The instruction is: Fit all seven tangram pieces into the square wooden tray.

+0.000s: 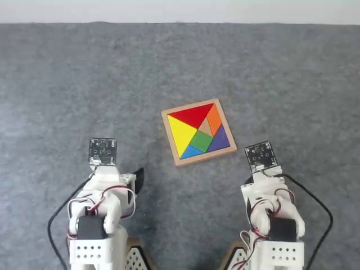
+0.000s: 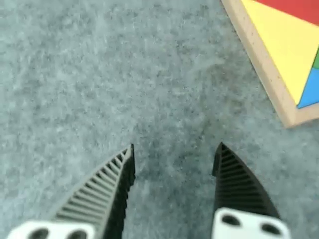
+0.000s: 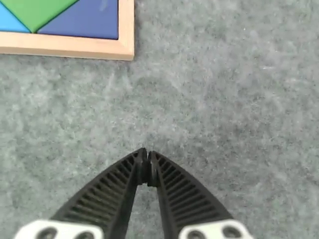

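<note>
Left gripper (image 2: 175,149): released, its two ribbed black fingers (image 2: 112,184) spread wide with bare grey mat (image 2: 99,74) between them, holding nothing. It hangs near the square wooden tray (image 2: 263,59), off the tray corner where the yellow triangle (image 2: 284,50) and the light blue triangle (image 2: 311,92) meet the rim, and apart from the wood. In the high view one of its dark fingers (image 1: 139,179) shows beyond the left arm (image 1: 98,208).

Right gripper (image 3: 148,152): clenched, fingertips touching, nothing between them. It hangs over the mat near the opposite tray corner, beside the edge that borders the indigo triangle (image 3: 87,20) and the light blue triangle, clear of the rim. The right arm (image 1: 270,211) stands on that side of the tray.

Tray (image 1: 171,138): lies flat on the mat between the two arms and beyond both grippers, turned slightly out of line with them. All seven pieces lie inside it, edge to edge, filling the square:

- red triangle (image 1: 192,115) along the far side
- yellow triangle (image 1: 181,133) next to it
- orange parallelogram (image 1: 214,119)
- small tan triangle (image 1: 206,128) at the centre
- green square (image 1: 201,139)
- light blue triangle (image 1: 191,151)
- indigo triangle (image 1: 220,139)
</note>
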